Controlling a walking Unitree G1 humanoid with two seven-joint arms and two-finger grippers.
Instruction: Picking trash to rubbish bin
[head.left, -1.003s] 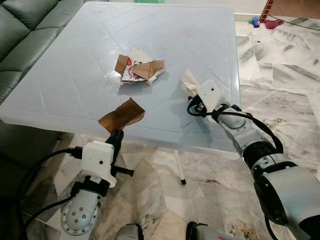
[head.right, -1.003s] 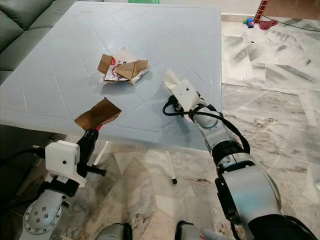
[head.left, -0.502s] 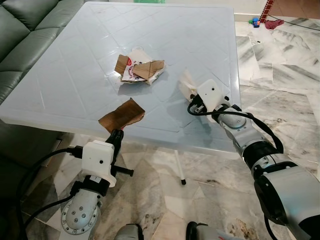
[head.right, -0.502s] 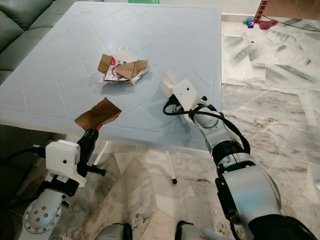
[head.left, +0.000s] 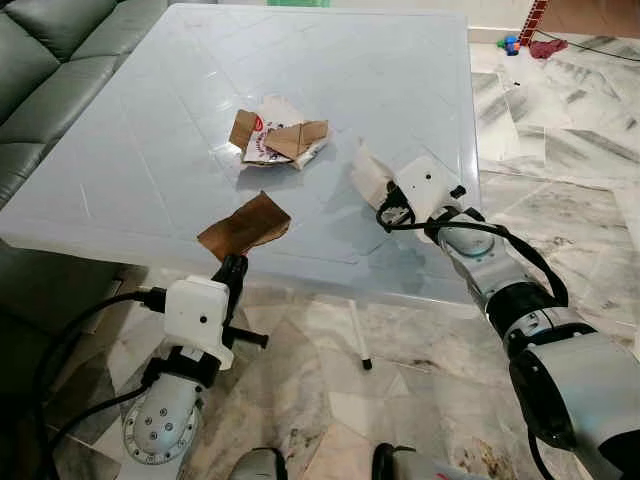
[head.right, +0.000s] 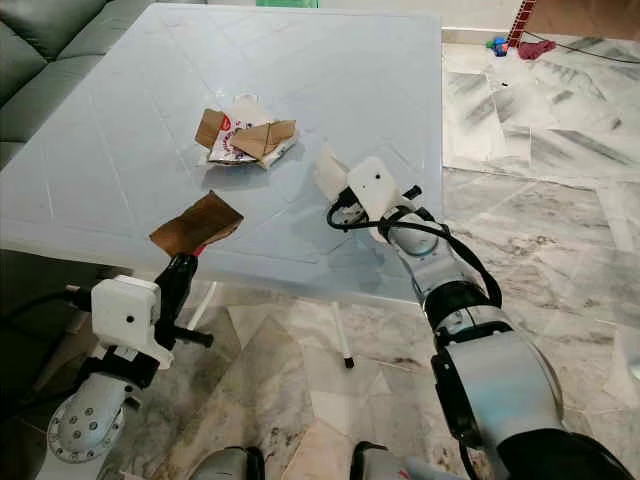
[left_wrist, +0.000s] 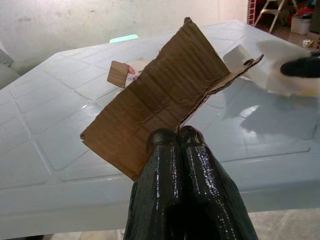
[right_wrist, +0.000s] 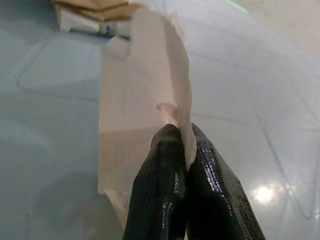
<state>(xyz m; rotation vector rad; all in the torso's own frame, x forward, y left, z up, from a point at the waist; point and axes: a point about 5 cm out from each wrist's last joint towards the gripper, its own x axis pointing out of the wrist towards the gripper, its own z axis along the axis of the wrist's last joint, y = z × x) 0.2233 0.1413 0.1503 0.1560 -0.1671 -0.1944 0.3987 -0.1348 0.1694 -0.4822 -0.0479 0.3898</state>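
Corrugated brown cardboard scrap (left_wrist: 165, 95) pinched by left end effector (left_wrist: 179, 137); glossy white table (head.left: 150, 150).

Count on the tabletop (head.left: 150, 150): one heap of crumpled wrappers and cardboard (head.left: 278, 137) near the centre; one brown cardboard piece (head.left: 245, 226) at the near edge; one pale paper scrap (head.left: 367, 174) toward the right edge.

Glossy pale plastic table (head.left: 150, 150); matt brown corrugated cardboard piece (left_wrist: 160, 95) near its front edge; thin cream paper scrap (right_wrist: 145, 100); shiny black rubbery fingers (left_wrist: 175, 200); polished marble floor (head.left: 560, 150)
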